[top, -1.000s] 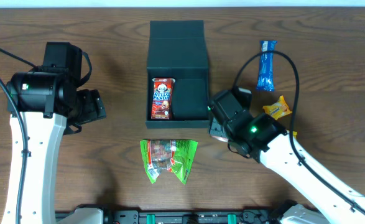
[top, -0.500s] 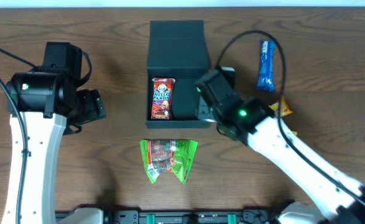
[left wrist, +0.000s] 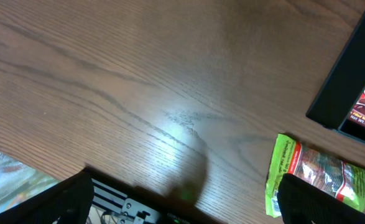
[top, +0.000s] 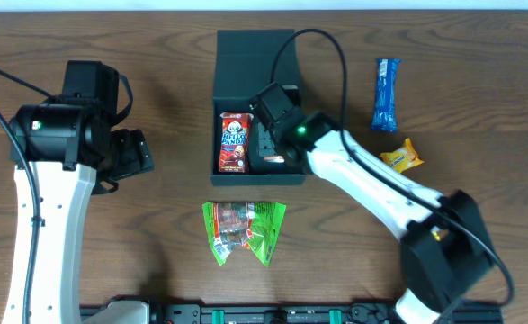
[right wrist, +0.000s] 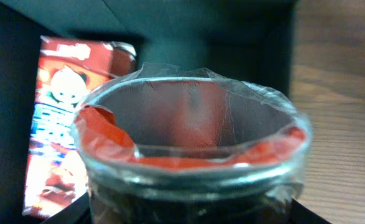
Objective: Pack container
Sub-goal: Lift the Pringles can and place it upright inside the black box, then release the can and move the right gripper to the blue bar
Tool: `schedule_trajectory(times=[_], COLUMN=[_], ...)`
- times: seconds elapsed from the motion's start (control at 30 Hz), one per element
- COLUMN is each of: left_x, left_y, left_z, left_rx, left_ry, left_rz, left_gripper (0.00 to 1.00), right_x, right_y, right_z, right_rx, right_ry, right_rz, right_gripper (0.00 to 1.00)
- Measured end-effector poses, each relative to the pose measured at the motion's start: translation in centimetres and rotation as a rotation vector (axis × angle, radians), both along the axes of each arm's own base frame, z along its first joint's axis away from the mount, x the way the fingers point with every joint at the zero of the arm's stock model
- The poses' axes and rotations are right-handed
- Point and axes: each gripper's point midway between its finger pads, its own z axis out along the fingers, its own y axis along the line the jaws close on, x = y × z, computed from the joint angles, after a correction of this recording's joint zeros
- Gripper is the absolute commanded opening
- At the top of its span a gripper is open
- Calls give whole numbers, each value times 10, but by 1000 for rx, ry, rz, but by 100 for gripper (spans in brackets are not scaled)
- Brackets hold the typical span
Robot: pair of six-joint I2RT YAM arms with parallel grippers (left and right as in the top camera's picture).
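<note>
The dark teal container (top: 256, 177) stands open at the table's middle back, its flap lid folded away behind it. A red panda snack packet (top: 234, 142) lies in its left half. My right gripper (top: 270, 135) hangs over the right half, shut on a clear plastic cup (right wrist: 191, 155) with a red film rim that fills the right wrist view. Behind the cup, that view shows the container's wall (right wrist: 188, 25) and the red packet (right wrist: 64, 124). My left gripper (top: 138, 153) stands open over bare table at the left, holding nothing.
A green snack packet (top: 244, 229) lies in front of the container and shows at the right of the left wrist view (left wrist: 322, 174). A blue bar (top: 386, 94) and a small yellow packet (top: 401, 157) lie right of the container.
My right arm has swung from the container's front right corner to over its right half, carrying the cup. The left arm has not moved.
</note>
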Motion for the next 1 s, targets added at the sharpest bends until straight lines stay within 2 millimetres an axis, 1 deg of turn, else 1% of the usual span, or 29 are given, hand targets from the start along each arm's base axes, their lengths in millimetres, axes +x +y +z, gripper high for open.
schedule_trajectory(times=[0.07, 0.2, 0.27, 0.33, 0.4, 0.43, 0.5, 0.57, 0.67, 0.8, 0.9, 0.97, 1.0], left_x=[0, 0, 0, 0, 0, 0, 0, 0, 0, 0, 0, 0, 0], left_y=[0, 0, 0, 0, 0, 0, 0, 0, 0, 0, 0, 0, 0], left_z=[0, 0, 0, 0, 0, 0, 0, 0, 0, 0, 0, 0, 0], left_rx=[0, 0, 0, 0, 0, 0, 0, 0, 0, 0, 0, 0, 0], left_ry=[0, 0, 0, 0, 0, 0, 0, 0, 0, 0, 0, 0, 0], left_rz=[0, 0, 0, 0, 0, 0, 0, 0, 0, 0, 0, 0, 0], left_gripper=[95, 95, 95, 95, 95, 95, 95, 95, 95, 95, 95, 95, 95], right_x=[1, 4, 2, 0, -3, -4, -5, -8, -12, -13, -13, -12, -11], right_y=[2, 13, 19, 24, 30, 34, 40, 46, 51, 50, 50, 50, 49], right_z=[-13, -37, -46, -52, -55, -54, -53, -52, -51, -49, -35, -19, -8], right_rx=[-9, 9, 31, 45, 59, 67, 78, 85, 91, 92, 107, 123, 133], right_ry=[18, 50, 73, 92, 103, 100, 91, 92, 96, 102, 80, 53, 34], right_rz=[4, 22, 36, 47, 61, 70, 83, 96, 108, 109, 110, 109, 109], right_gripper=[42, 44, 48, 56, 59, 63, 65, 72, 74, 75, 74, 73, 73])
